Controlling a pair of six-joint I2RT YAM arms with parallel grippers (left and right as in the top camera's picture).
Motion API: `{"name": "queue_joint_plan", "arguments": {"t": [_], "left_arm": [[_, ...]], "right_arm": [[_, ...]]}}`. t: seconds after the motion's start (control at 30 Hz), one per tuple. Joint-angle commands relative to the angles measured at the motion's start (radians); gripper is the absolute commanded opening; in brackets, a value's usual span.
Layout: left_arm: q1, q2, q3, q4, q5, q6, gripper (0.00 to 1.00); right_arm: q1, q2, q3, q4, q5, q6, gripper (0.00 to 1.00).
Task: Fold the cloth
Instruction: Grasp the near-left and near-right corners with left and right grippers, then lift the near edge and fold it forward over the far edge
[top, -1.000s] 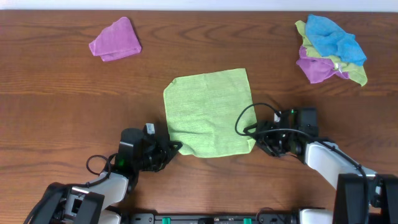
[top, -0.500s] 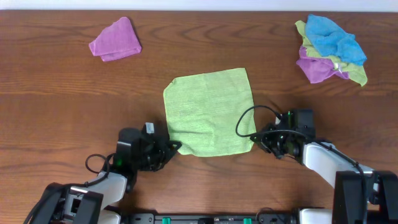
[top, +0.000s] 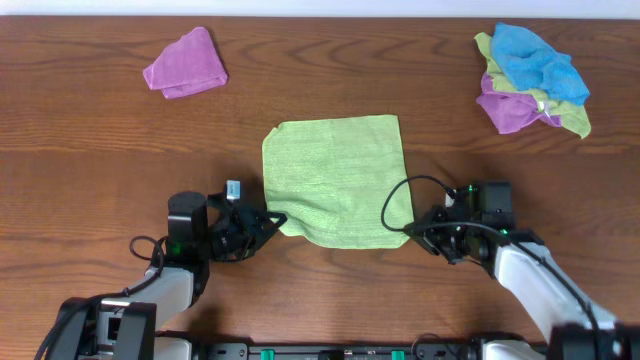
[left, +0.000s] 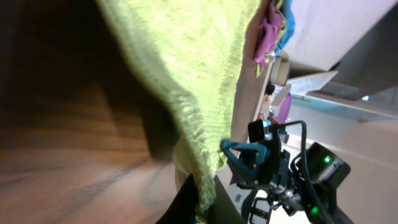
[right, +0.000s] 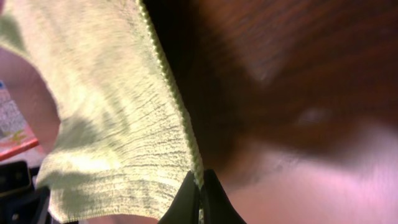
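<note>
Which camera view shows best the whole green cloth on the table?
The overhead view: the green cloth shows nearly whole, with the left gripper and right gripper at its near corners. Each wrist view shows only the part beside its pinched corner, close up.

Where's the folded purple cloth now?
Overhead view: the folded purple cloth lies far left on the wooden table, apart from the lime-green cloth at centre.

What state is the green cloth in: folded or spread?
Spread: the green cloth lies open in one layer, near corners pinched by left gripper and right gripper.
</note>
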Motion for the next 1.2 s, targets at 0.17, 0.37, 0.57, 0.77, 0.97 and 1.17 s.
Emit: {"name": "queue_joint_plan", "arguments": {"t": [0.17,0.37,0.57,0.77,0.97,1.17], "left_arm": [[0.036,0.006,0.043,-0.175,0.066,0.156,0.06],[0.072,0.005,0.044,-0.201,0.09,0.18,0.06],[0.071,0.005,0.105,-0.203,0.075,0.169,0.06],[0.071,0.005,0.286,-0.402,-0.087,0.206,0.05],[0.071,0.008,0.369,-0.5,-0.253,0.23,0.06],[0.071,0.046,0.388,-0.451,-0.307,0.2,0.06]], "right_arm": [[0.011,-0.137,-0.003,-0.138,0.03,-0.009,0.01],[0.015,-0.15,-0.003,-0.183,0.029,-0.029,0.01],[0.015,-0.163,0.001,-0.111,0.03,-0.039,0.01],[0.015,-0.163,0.015,0.038,0.097,0.013,0.01],[0.015,-0.13,0.024,0.139,0.146,0.037,0.01],[0.015,-0.015,0.098,0.193,0.198,0.018,0.01]]}}
